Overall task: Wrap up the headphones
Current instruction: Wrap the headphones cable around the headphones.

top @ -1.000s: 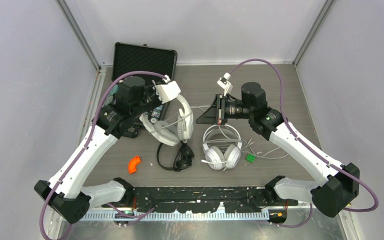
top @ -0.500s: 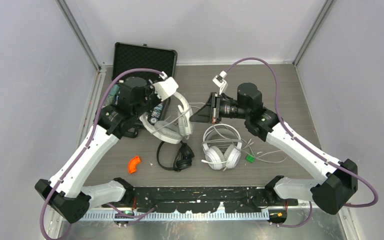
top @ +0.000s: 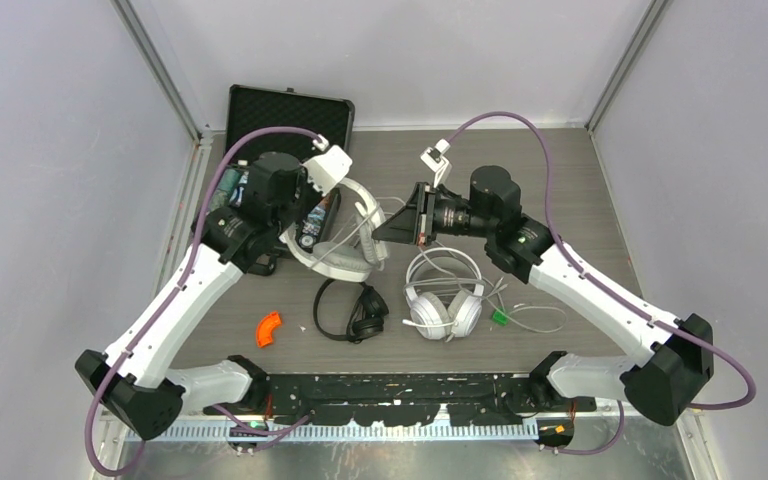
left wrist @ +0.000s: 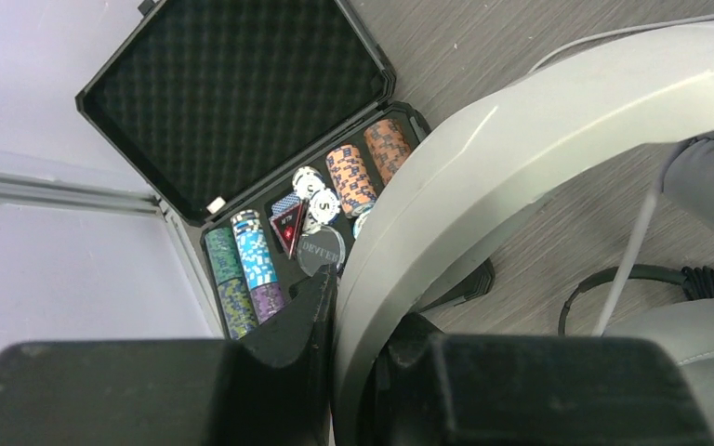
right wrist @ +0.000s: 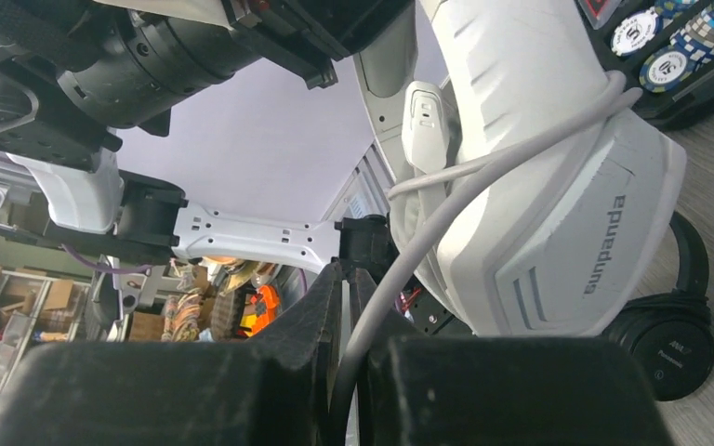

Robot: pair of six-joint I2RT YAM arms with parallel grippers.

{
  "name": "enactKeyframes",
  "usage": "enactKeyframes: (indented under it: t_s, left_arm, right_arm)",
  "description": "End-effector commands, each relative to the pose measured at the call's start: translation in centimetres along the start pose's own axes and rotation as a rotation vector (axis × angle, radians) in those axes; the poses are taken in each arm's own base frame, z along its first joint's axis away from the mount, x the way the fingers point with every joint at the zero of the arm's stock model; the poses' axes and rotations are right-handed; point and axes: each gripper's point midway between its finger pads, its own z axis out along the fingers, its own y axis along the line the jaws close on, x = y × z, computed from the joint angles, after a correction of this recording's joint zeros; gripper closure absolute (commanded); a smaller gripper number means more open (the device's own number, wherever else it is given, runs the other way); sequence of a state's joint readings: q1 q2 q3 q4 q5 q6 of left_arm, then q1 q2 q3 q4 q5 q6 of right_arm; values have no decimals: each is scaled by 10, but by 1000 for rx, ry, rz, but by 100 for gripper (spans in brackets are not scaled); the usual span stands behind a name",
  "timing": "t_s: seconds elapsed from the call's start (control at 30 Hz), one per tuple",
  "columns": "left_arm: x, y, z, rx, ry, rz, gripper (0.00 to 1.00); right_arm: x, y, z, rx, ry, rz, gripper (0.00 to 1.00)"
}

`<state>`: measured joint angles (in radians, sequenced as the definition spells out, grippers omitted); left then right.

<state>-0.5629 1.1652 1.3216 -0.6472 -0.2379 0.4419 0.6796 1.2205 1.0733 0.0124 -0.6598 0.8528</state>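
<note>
Left gripper (left wrist: 361, 311) clamped on the headband (left wrist: 521, 121) of the white headset (left wrist: 697, 334), one finger on each side of the band. The band arcs from bottom centre to top right. Grey ear pad (left wrist: 711, 181) at the right edge, pale cord (left wrist: 634, 242) hanging down past it. Headband of black headphones (left wrist: 614, 276) lies on the bench (left wrist: 483, 46) below. Behind: open black case (left wrist: 232, 93) with a foam lid, poker chips (left wrist: 353, 177) in rows, dealer button (left wrist: 321, 249) on top.
</note>
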Motion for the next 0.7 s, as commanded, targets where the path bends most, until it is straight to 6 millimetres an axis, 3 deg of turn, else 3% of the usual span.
enactKeyframes:
  t_s: [0.0,0.23,0.67]
  left_arm:
    - [-31,28,-14,-101,-84,-126,100]
    - [-28,37,-14,-146,3,-216,100]
    - [-33,47,-7,-259,-17,-422,100]
  right_arm:
    - [-22,27,5,-80,-74,-86,87]
    - [-26,37,10,-113,-98,-103,86]
    - [-25,53,21,-142,-103,-144,85]
